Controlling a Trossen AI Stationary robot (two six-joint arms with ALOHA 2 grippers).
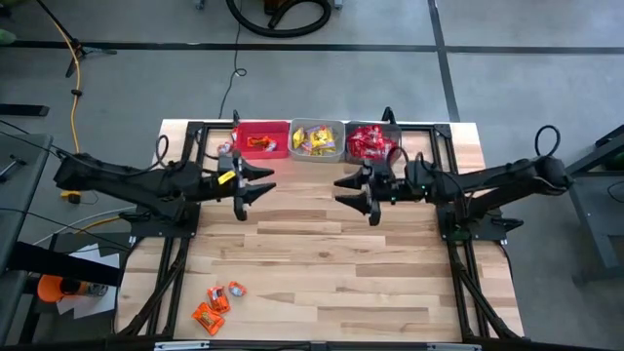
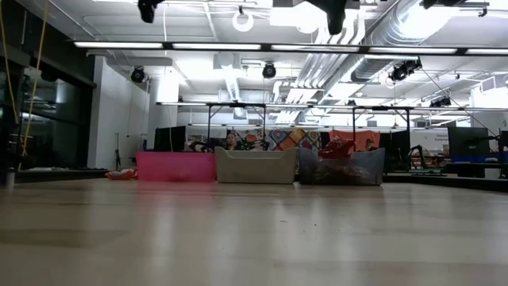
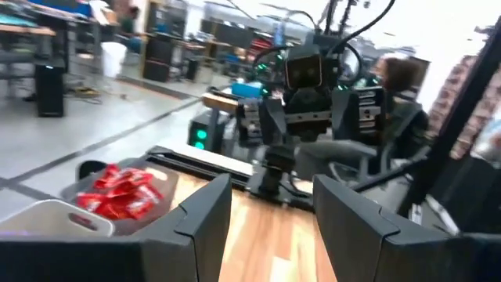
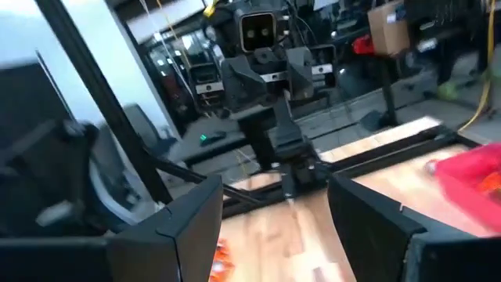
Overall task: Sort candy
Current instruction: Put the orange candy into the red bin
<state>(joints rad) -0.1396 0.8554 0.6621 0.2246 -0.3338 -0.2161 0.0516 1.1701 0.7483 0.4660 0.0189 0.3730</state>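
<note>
Both my grippers hang above the middle of the bench, facing each other, with nothing between the fingers. The left gripper [image 1: 261,186] has its fingers spread and empty; the right gripper [image 1: 353,192] is the same, fingers apart and holding nothing.

Most of the sorting looks done. The red bin [image 1: 259,140] holds a few orange packets, the clear bin [image 1: 318,139] is full of yellow ones, and the dark bin [image 1: 373,141] is heaped with red ones. All three stand side by side at the far edge of the bench. What remains is a small cluster of candy [image 1: 217,305] near the front left corner, well apart from the bins and from both grippers. They look orange, so I judge they belong in the red bin.

I take this as the pause between a drop and the next pick. My left arm sits on the cluster's side, so it seems the natural one to go: swing back toward the front, come down over one packet, and close on it.

The middle of the bench is bare wood, so there is free room for the sweep. The cluster lies close to the front edge and the frame rail, where a careless nudge could push a packet off.
</note>
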